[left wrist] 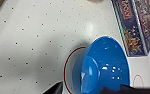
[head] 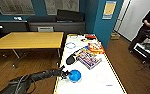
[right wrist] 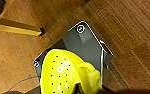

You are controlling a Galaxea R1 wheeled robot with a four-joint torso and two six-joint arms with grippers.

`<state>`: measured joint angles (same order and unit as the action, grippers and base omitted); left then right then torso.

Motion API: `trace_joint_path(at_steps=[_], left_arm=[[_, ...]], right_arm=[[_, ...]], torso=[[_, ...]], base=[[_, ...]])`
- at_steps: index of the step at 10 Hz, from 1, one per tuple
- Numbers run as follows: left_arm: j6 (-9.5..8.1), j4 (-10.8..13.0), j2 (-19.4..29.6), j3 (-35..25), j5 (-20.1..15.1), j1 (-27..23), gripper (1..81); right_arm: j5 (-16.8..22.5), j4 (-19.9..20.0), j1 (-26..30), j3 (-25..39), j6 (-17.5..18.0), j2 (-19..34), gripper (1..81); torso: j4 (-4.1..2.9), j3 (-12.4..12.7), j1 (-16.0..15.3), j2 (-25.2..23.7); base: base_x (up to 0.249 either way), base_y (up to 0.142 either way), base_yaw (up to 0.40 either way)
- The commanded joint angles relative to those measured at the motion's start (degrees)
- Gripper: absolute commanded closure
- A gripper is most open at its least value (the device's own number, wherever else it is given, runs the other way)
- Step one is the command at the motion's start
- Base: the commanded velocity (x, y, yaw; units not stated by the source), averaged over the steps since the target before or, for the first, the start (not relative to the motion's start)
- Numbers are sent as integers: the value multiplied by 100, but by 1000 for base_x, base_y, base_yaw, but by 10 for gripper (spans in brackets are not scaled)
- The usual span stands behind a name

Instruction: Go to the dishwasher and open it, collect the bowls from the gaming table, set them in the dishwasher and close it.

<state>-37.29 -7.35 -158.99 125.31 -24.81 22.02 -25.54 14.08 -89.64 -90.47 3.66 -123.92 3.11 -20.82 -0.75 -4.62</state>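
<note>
Left tool (head: 65,74) touches the blue bowl (head: 74,75), grip unclear; right tool clamps the yellow-green bowl (right wrist: 63,75).

My left wrist camera looks down on the blue bowl (left wrist: 104,67), upright on the white, dot-perforated top of the gaming table (left wrist: 36,42); the bowl partly covers a red circle (left wrist: 67,66) printed on the surface; a colourful game box (left wrist: 136,25) lies just beside it; a smaller red ring (left wrist: 138,80) sits near the bowl's far side.
</note>
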Motion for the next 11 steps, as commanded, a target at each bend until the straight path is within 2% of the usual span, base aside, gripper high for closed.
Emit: trace_joint_path(at_steps=[1,3,4,6,7,8,11], left_arm=[[-67,14,-264,440,-341,-870,10],[-59,102,-520,873,-420,-870,10],[-59,216,-634,996,-534,-869,10],[-59,373,-809,1127,-543,-826,10],[-59,567,-941,1232,-551,-800,10],[-59,656,-1021,1295,-613,-773,10],[-50,665,-1048,1286,-622,-676,10]], right_arm=[[339,-107,117,65,-14,251,811],[339,-107,125,83,-14,268,811],[339,-107,125,65,-14,259,811],[348,-98,143,39,-14,242,811],[348,-90,160,30,-14,242,811],[348,-81,169,30,-14,242,811],[348,-72,195,-5,-14,224,811]], torso=[[0,0,0,0],[0,0,0,0],[0,0,0,0],[0,0,-2,0],[0,0,-2,0],[0,0,-2,0],[0,0,-2,2]], base=[[0,0,0],[0,0,0],[0,0,0],[0,0,0],[0,0,0],[0,0,0],[0,0,0]])
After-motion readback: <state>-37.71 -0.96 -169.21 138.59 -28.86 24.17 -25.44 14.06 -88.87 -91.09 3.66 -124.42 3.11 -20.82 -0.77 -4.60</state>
